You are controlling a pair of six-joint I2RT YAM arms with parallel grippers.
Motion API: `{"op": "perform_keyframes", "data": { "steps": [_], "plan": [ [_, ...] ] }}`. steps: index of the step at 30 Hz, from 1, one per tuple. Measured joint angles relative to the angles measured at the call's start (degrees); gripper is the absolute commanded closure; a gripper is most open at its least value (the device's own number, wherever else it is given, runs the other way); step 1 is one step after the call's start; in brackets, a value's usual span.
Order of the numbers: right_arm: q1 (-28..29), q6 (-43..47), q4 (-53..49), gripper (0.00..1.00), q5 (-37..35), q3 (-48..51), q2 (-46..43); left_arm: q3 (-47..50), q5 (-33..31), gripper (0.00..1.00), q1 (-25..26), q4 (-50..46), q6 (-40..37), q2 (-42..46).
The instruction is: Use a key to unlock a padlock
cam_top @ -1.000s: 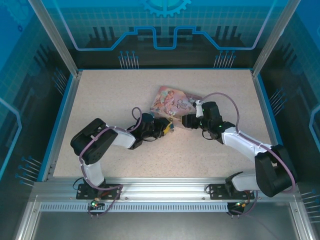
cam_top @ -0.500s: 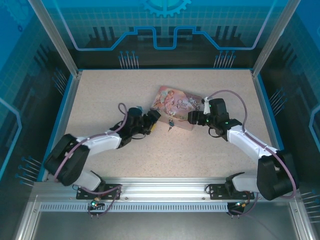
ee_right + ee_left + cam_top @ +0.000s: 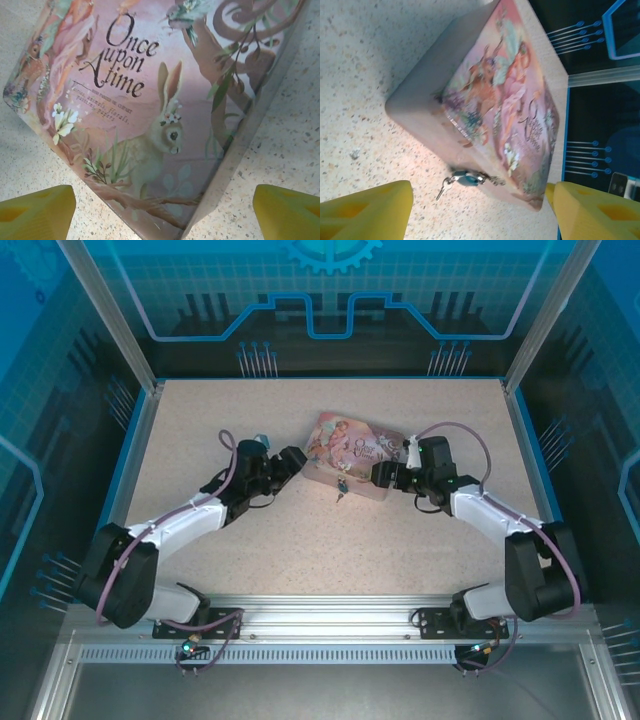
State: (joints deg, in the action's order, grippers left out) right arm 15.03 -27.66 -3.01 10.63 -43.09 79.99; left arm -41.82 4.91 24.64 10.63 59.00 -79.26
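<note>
While the little blue padlock [image 3: 466, 178] hangs on the pink tin box [image 3: 495, 90], its key [image 3: 444, 187] touches the worktop [image 3: 360, 75]. The left hand [image 3: 293, 462] and the right hand [image 3: 377, 475] are wide open, holding nothing, near the tin's two ends.

The pink tin box [image 3: 150, 115] lid reads "Once upon A time"

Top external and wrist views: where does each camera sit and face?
Top external: above and behind the bases, looking down at the table; both arms show, left pincer and right pincer flanking the tin box.
Left wrist: on the left arm, facing the tin box corner, padlock and key; yellow fingertips show.
Right wrist: facing the tin box lid; yellow fingertips show.
Shared: all three see the tin box.
</note>
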Motion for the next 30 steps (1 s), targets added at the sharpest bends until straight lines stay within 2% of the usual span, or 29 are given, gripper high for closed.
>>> {"op": "perform_keyframes", "data": {
  "steps": [4, 8, 13, 20, 24, 30],
  "plan": [
    [0.0, -0.5, 0.0, 0.00, 0.3, -0.2, 1.1, 0.5, 1.2, 0.13, -0.9, 0.5, -1.8, -2.4],
    [-0.2, -0.9, 0.0, 0.00, 1.6, -1.4, 4.0, -1.9, 3.6, 0.07, -5.0, -0.1, -5.3, -6.3],
    [-0.5, -1.3, 0.4, 0.00, 3.4, -4.9, 8.6, -10.8, 7.3, 0.09, -8.6, 0.1, -9.2, -14.4],
    [-0.6, -1.3, 0.5, 0.00, 6.4, -14.3, 17.0, -18.3, 13.2, 0.19, -8.5, 2.8, -10.7, -25.5],
    [-1.4, -0.4, 0.5, 0.00, 6.6, -18.8, 20.7, -18.6, 13.6, 0.23, -8.4, 3.3, -11.2, -26.6],
    [-2.0, 2.3, 0.4, 0.00, 3.6, -20.4, 21.8, -16.7, 13.6, 0.21, -7.2, 3.9, -11.4, -25.2]
  ]
}}
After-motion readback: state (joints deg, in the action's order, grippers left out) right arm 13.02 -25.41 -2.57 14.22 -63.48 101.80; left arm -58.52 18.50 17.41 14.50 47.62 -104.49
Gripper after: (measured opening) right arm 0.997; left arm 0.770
